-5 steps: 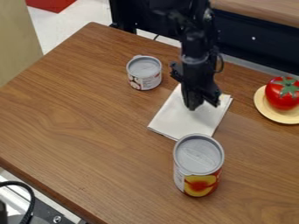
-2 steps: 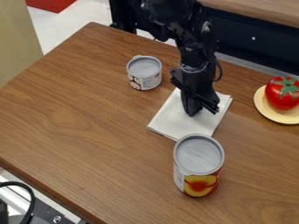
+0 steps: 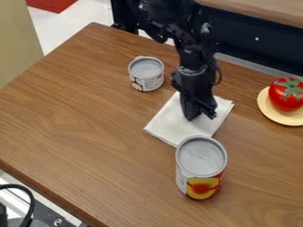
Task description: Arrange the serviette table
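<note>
White folded napkin (image 3: 172,124) lies flat on the brown wooden table (image 3: 89,115), a little right of centre in the frame, set at a slant with one corner toward the left. Black gripper (image 3: 199,117) points down over the napkin's upper right part, its tips at the cloth; the arm (image 3: 177,20) comes in from the top edge. How far open the gripper is cannot be told, nor whether it has hold of the cloth. Large can (image 3: 201,162) stands upright below the napkin, lower right of centre, its rim overlapping the napkin's lower edge in view; contact between the two cannot be told. Its lid is grey, its label red and yellow. Small can (image 3: 145,74), also upright with a grey lid, stands to the upper left of the napkin, apart from it. At the right edge, red tomato (image 3: 285,94) with green leaves on top sits on a pale yellow plate (image 3: 273,117). Beyond the table: dark panel (image 3: 254,48) at upper right, red object (image 3: 51,4) at upper left, pale board (image 3: 15,42) at the left edge, black cable (image 3: 29,201) at lower left.
</note>
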Motion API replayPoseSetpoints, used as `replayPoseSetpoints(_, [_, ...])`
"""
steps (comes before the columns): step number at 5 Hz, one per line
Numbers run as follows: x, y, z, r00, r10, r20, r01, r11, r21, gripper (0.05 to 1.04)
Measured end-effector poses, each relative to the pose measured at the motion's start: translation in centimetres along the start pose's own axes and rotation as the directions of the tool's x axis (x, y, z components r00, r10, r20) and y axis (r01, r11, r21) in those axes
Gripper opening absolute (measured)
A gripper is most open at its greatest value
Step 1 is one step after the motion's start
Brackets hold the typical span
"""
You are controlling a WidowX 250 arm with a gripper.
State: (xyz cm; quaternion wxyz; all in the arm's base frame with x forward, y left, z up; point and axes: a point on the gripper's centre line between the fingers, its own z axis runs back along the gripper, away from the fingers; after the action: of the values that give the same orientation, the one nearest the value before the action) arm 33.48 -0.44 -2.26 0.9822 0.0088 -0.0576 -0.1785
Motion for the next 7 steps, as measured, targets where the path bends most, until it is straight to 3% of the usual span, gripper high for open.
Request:
replayPoseSetpoints(2, [-1.9,1.4,0.2,1.0,-0.024,-0.002,0.024,0.999,0.025,0.053])
replayPoseSetpoints(5, [-4.7,4.0,0.3,0.993,-0.11,0.047,0.106,0.991,0.08,0.053])
replayPoseSetpoints(7, [-6.6,5.3,0.4,0.985,-0.17,0.03,0.166,0.981,0.098,0.053])
